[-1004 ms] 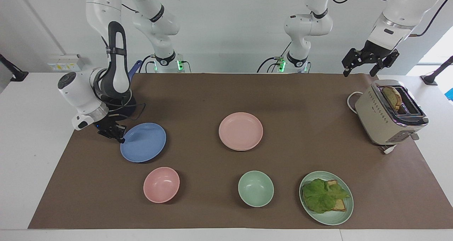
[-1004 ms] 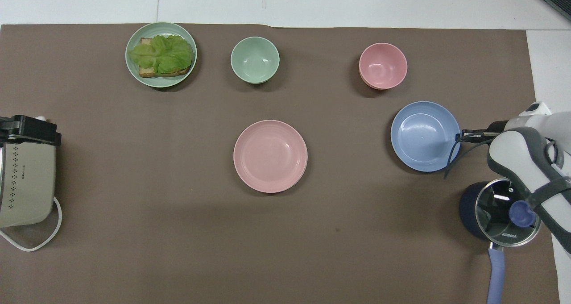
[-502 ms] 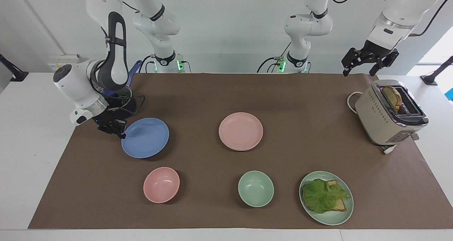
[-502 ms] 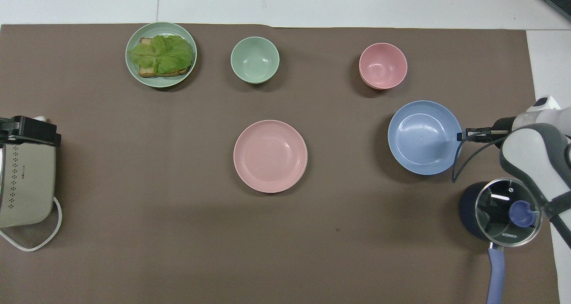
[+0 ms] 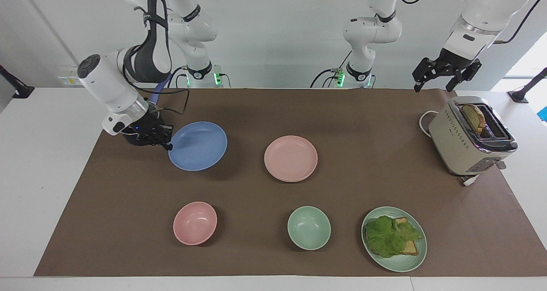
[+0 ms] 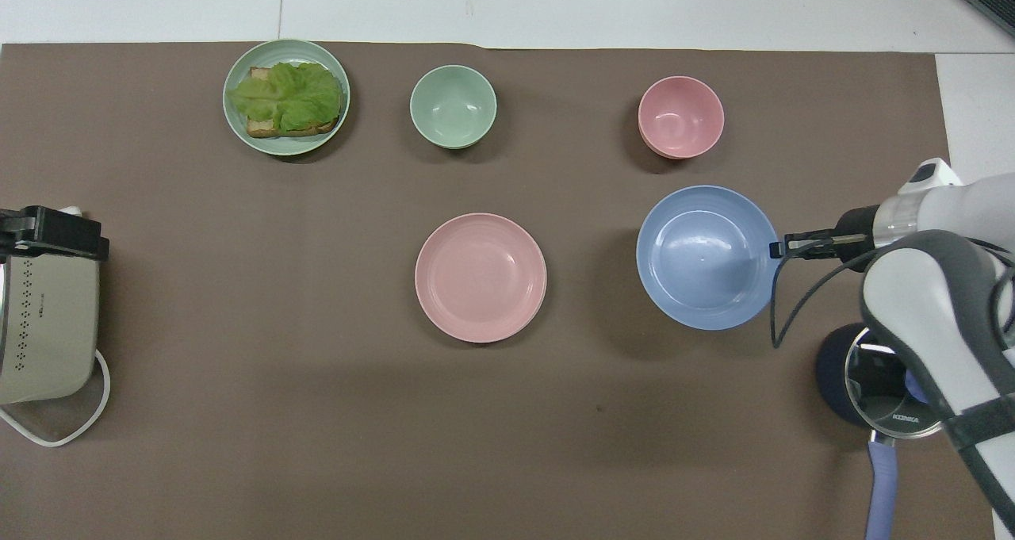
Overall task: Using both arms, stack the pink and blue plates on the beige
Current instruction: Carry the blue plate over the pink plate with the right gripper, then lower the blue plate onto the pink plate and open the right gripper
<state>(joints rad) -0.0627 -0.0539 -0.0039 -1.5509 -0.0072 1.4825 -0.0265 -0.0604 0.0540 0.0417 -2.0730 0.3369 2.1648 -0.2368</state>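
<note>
The blue plate (image 5: 198, 145) (image 6: 706, 257) hangs a little above the brown mat, and its shadow falls on the mat beneath it. My right gripper (image 5: 166, 145) (image 6: 781, 247) is shut on the plate's rim, at the edge toward the right arm's end of the table. The pink plate (image 5: 290, 158) (image 6: 480, 277) rests at the middle of the mat, beside the blue one. The beige plate is hidden; only a thin second rim shows under the pink plate's edge. My left gripper (image 5: 446, 75) (image 6: 47, 232) waits open in the air over the toaster.
A pink bowl (image 5: 195, 222), a green bowl (image 5: 308, 227) and a green plate (image 5: 401, 267) with lettuce and bread line the edge farthest from the robots. The toaster (image 5: 470, 137) holds a bread slice. A dark pot (image 6: 888, 381) with a glass lid stands under the right arm.
My right gripper has lifted the blue plate off the mat and carried it toward the pink plate and nearer to the robots. The left arm has not moved.
</note>
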